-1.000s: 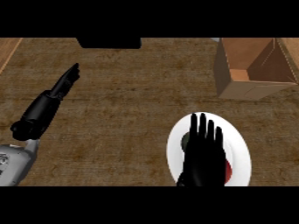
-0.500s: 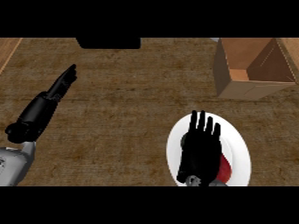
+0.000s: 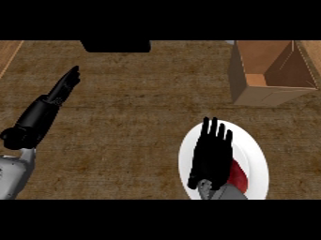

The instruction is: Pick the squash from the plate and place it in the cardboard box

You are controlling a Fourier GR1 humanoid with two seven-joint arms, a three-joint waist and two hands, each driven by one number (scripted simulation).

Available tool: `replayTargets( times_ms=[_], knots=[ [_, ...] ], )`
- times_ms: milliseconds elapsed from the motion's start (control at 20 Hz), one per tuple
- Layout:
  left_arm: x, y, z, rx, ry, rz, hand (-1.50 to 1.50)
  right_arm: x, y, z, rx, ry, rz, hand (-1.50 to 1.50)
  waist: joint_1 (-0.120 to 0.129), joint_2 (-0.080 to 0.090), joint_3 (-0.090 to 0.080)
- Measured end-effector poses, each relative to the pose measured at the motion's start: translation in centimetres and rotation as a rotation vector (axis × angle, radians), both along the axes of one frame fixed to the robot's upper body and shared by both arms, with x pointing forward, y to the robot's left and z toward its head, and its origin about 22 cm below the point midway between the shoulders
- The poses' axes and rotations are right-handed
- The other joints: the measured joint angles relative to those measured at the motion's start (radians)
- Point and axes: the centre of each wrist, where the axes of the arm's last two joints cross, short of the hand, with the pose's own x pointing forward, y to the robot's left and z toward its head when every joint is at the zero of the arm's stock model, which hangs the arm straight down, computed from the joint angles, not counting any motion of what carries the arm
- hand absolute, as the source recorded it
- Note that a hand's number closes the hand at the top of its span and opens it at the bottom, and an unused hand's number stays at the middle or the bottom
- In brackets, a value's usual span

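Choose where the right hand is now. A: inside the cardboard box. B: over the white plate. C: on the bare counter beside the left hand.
B: the right hand lies open over the plate, covering most of the squash, well apart from the cardboard box.

At the lower right of the frame, a round white plate [image 3: 257,157] lies on the brown wood-grain counter [image 3: 135,126]. The black right hand [image 3: 210,159] is spread flat over the plate's left half, its fingers straight and pointing toward the top of the frame. A red squash [image 3: 238,176] shows just beside the hand's lower right edge, mostly hidden by it. An open brown cardboard box [image 3: 267,95] stands at the upper right, well apart from the plate. At the upper left the black left hand [image 3: 61,87] is stretched out straight above the counter. A flat black block [image 3: 115,45] sits at the top edge.
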Motion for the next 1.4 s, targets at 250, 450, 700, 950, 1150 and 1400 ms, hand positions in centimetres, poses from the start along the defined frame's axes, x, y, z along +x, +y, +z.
replayTargets(
  times_ms=[250, 450, 700, 950, 1150, 1400],
  knots=[
    [-0.2, -0.1, 0.2, 0.002, -0.002, -0.001, 0.0, -0.1, -0.4, -1.2, -0.008, 0.023, -0.016, -1.5, -0.003, -0.001, 0.0],
    [-0.4, -0.1, -0.3, 0.004, -0.001, -0.001, 0.0, 0.3, -1.1, -2.3, -0.032, 0.04, -0.047, -1.5, -0.003, -0.001, 0.0],
    [-0.1, -0.4, -0.3, 0.001, 0.0, 0.003, 0.0, 0.6, -1.7, -3.3, -0.026, 0.054, -0.069, -1.5, -0.004, 0.0, 0.0],
    [-0.4, -0.3, -0.4, 0.001, -0.004, 0.003, 0.0, 0.4, -1.4, -4.3, -0.023, 0.06, -0.034, 1.5, -0.004, -0.003, -0.001],
    [-0.2, -0.8, -0.5, -0.004, -0.004, 0.001, 0.0, 0.7, -0.9, -4.6, -0.073, 0.012, 0.015, 1.5, -0.005, -0.006, -0.004],
    [-1.0, -0.5, -0.6, 0.0, -0.003, 0.001, 0.0, 1.1, -0.8, -4.8, -0.118, -0.042, 0.092, 1.5, -0.003, -0.008, -0.004]
  ],
)
